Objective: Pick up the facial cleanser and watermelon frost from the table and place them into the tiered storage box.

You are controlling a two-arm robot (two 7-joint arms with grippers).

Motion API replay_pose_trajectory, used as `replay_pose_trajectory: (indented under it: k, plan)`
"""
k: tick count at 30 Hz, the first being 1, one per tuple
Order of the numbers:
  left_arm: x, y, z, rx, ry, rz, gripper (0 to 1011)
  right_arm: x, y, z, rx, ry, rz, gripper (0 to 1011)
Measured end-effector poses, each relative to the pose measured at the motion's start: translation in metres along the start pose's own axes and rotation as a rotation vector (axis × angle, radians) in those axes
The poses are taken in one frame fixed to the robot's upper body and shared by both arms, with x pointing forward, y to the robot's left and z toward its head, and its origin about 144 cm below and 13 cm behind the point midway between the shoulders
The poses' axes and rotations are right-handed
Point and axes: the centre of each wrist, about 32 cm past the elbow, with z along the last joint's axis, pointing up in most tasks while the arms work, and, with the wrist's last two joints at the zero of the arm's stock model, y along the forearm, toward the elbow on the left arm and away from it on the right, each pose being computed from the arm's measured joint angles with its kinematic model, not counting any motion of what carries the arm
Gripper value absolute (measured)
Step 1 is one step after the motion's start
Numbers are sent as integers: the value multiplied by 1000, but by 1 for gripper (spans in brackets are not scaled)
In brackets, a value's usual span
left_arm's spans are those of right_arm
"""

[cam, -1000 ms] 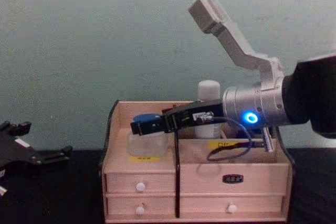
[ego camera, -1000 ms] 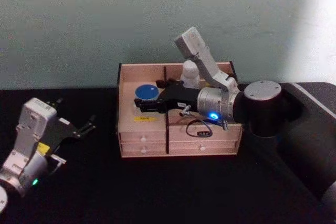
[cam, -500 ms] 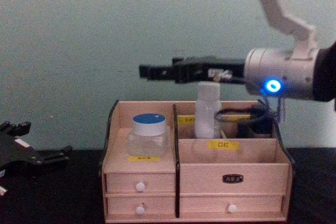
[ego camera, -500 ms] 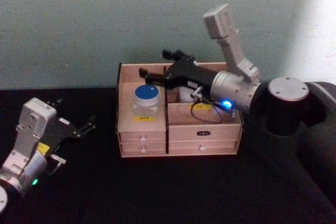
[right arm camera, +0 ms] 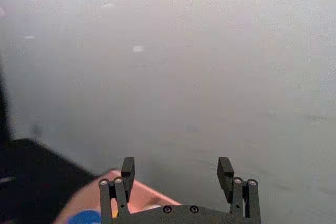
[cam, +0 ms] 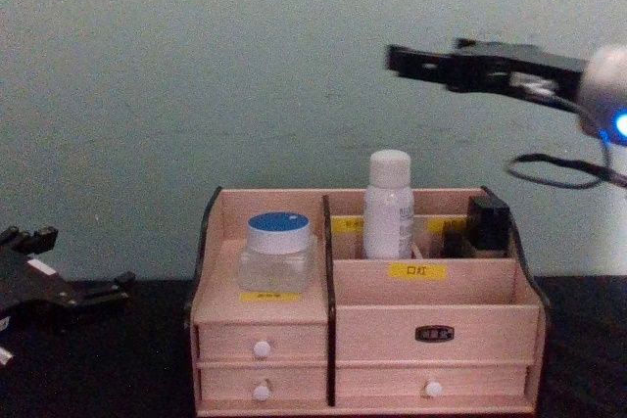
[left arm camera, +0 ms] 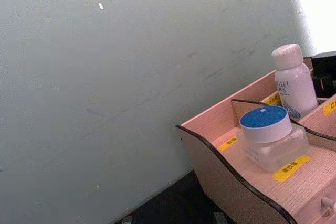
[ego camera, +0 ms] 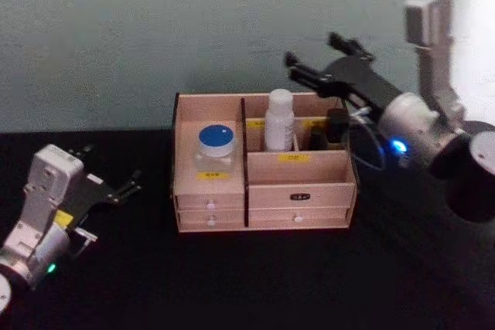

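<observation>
Both the white bottle [ego camera: 278, 120] and blue-lidded jar [ego camera: 216, 143] are being held by the tiered storage box [ego camera: 298, 191]; nothing is being gripped by the right end effector [ego camera: 312, 56], fingers apart above it.

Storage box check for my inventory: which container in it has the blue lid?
The squat clear jar in the left compartment of the tiered storage box; the tall white bottle has a white cap.

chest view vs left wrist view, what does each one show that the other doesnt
The chest view alone shows the right gripper, open and raised above the tiered storage box, the left gripper low beside the box, the box's white-knobbed drawers, and a dark item in the right rear compartment. The left wrist view alone shows printed text on the white bottle and the box's curved side edge. Both show the blue-lidded jar in the left compartment, the white bottle upright behind the divider, and yellow labels.
</observation>
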Motion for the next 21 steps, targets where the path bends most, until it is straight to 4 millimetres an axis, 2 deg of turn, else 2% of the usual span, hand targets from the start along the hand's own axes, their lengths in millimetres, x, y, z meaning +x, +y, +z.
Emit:
replay_pose_trajectory:
  k: [8,13,15,21]
  plan:
    - [0,0,0,0,0,0,1002,12,-39,-20,-2,-24,-236,1002]
    - [0,0,0,0,0,0,1001,14,-51,-33,-29,-39,-319,1002]
    - [0,0,0,0,0,0,1001,15,-58,-46,-60,-28,-368,1002]
    - [0,0,0,0,0,0,1001,14,-67,-67,-111,-1,-413,1002]
